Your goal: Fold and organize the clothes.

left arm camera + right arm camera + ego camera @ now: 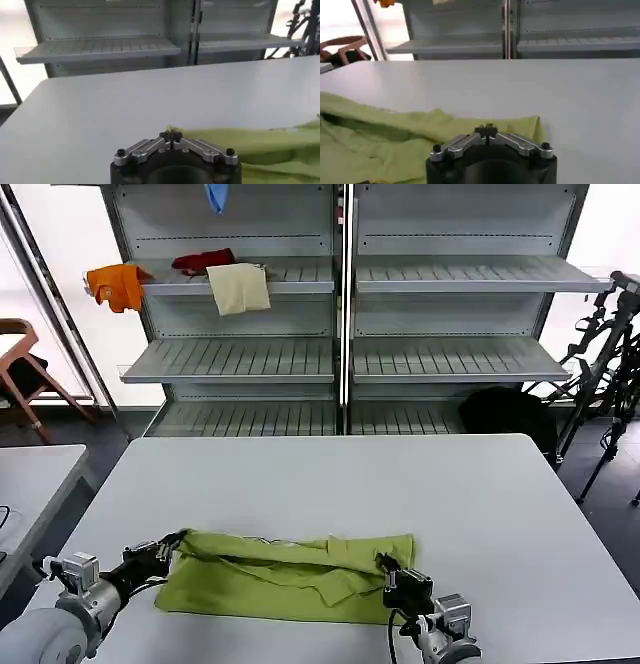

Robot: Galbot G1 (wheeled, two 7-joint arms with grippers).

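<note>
My left gripper [172,546] is pinched closed on the left end of the T-shirt [290,576]; the wrist view shows a bit of green caught between the closed fingertips [170,136]. My right gripper [388,565] is at the shirt's right end, fingers [487,132] together, apparently with fabric pinched, though the cloth between them is hard to make out. The shirt lies as a rumpled band across the near part of the table [400,484], between my two grippers.

To do this fold well, I'd judge: lift both ends evenly, keep the fabric taut between the grips, carry the edge across in one line, lay it flat before letting go. An uneven pull would skew the fold.

The table top is plain pale grey. Far behind stand metal shelves [340,304] with an orange garment [117,285], a red garment [203,260] and a cream cloth [239,287] on the upper left shelf. A wooden chair [22,369] stands far left, tripods [610,354] far right.
</note>
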